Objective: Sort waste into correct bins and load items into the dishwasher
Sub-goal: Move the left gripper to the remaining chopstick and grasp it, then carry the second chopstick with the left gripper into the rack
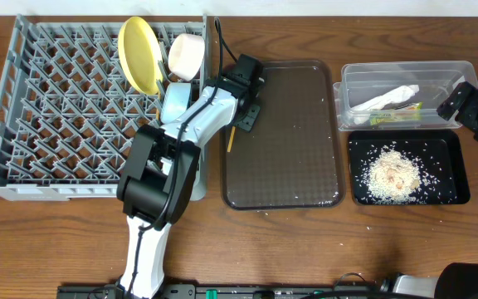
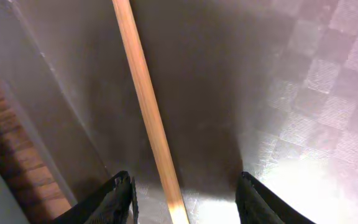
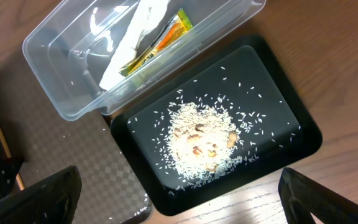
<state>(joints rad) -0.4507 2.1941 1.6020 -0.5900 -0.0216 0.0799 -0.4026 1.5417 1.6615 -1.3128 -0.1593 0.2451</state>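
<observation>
Left gripper (image 2: 188,202) about half open, low over the brown tray (image 1: 297,141), jaws either side of a chopstick (image 2: 145,93) lying on it, neither finger touching, nothing held. Right gripper (image 3: 185,208) fully open, empty, above the black tray (image 1: 459,166) holding rice (image 1: 392,173). Tissue (image 1: 392,97) and wrapper (image 1: 397,116) in the clear tub (image 1: 351,79). Yellow plate (image 1: 139,54) and white bowl (image 1: 186,55) upright in the dish rack (image 1: 48,108).

Robotics lab: wooden table (image 1: 56,241), robot arm (image 1: 160,178), staged dish rack (image 1: 48,108).
</observation>
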